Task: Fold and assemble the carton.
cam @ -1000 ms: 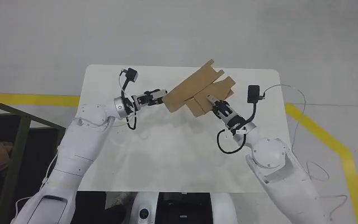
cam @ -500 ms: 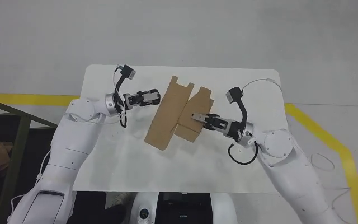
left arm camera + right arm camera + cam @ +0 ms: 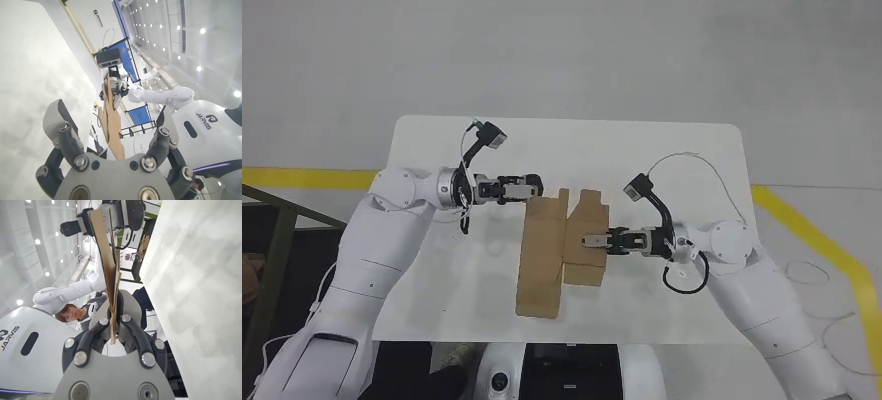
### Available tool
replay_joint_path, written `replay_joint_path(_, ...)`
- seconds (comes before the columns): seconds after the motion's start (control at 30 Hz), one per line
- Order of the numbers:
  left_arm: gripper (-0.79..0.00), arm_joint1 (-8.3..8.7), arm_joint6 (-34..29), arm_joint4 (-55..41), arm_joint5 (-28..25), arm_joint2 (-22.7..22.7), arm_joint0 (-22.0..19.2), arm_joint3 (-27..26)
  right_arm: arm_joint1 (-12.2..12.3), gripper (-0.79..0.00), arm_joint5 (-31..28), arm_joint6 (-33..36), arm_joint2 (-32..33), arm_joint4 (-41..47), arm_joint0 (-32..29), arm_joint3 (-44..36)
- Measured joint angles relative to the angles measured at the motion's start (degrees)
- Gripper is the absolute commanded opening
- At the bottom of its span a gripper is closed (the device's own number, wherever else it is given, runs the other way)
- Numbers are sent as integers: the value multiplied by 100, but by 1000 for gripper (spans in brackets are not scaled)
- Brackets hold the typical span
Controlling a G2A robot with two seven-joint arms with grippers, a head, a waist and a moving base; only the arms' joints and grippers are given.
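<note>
The flattened brown carton (image 3: 552, 250) hangs over the middle of the white table (image 3: 442, 150), its long side running from back to front. My right gripper (image 3: 592, 241) is shut on its right edge; in the right wrist view the fingers (image 3: 130, 306) pinch the cardboard (image 3: 107, 262) seen edge-on. My left gripper (image 3: 532, 185) is at the carton's back left corner and stands open. In the left wrist view the thin cardboard edge (image 3: 111, 123) runs between its spread fingers (image 3: 60, 115) without touching them. Farther off in that view is the right gripper (image 3: 113, 98).
The bare table surface (image 3: 28, 75) stretches on both sides of the carton. A yellow floor line (image 3: 302, 178) runs beyond the table's left side. A loose cable (image 3: 692, 165) arcs over the right arm.
The carton has swung from a slant at the back of the table to lie lengthwise over the middle. The right gripper came leftward with it; the left gripper shifted slightly.
</note>
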Motion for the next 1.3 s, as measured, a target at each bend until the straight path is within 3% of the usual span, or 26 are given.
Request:
replay_joint_path(0.2,0,85,-14,246,14,204,-26,-4,-60,-785,-118,134,-145,304,172,239)
replay_joint_path(0.23,-28,95,-2,263,2,229,-34,19,-65,-785,-132,156,-159,324,191,258)
replay_joint_path(0.33,-182,123,33,207,-32,302,-55,51,-78,-785,-146,178,-191,346,231,323)
replay_joint_path(0.37,-200,133,42,194,-42,317,-61,56,-81,-785,-146,178,-200,348,240,340)
replay_joint_path(0.4,-271,148,52,181,-52,332,-68,60,-85,-785,-140,179,-211,345,253,363)
replay_joint_path(0.43,-394,159,57,174,-57,343,-72,60,-87,-785,-134,181,-220,340,262,377)
replay_joint_path(0.47,-403,174,58,170,-58,358,-78,54,-92,-785,-130,190,-234,337,274,393)
replay_joint_path(0.53,-554,200,37,177,-37,387,-88,32,-98,-785,-131,203,-253,338,294,420)
replay_joint_path(0.57,-591,217,15,184,-15,406,-95,24,-102,-785,-130,209,-263,341,309,433)
replay_joint_path(0.6,-751,230,1,198,-1,418,-102,28,-105,-785,-125,210,-268,348,320,441)
replay_joint_path(0.63,-785,244,-8,222,8,427,-109,37,-109,-785,-120,209,-273,357,330,447)
replay_joint_path(0.83,-785,308,16,167,-15,503,-129,42,-127,-785,-112,183,-314,352,370,445)
replay_joint_path(0.87,-785,317,21,161,-20,513,-131,46,-129,-573,-104,166,-317,341,373,449)
replay_joint_path(0.9,-785,330,28,157,-26,525,-134,53,-131,-148,-90,135,-318,324,376,453)
replay_joint_path(0.93,-785,340,33,153,-31,532,-137,60,-133,0,-80,109,-318,318,378,453)
replay_joint_path(1.13,-785,396,181,122,-181,512,-130,178,-138,0,63,-259,-214,346,394,468)
replay_joint_path(1.3,-785,435,548,196,-482,316,-51,417,-92,0,389,-1270,102,-28,238,425)
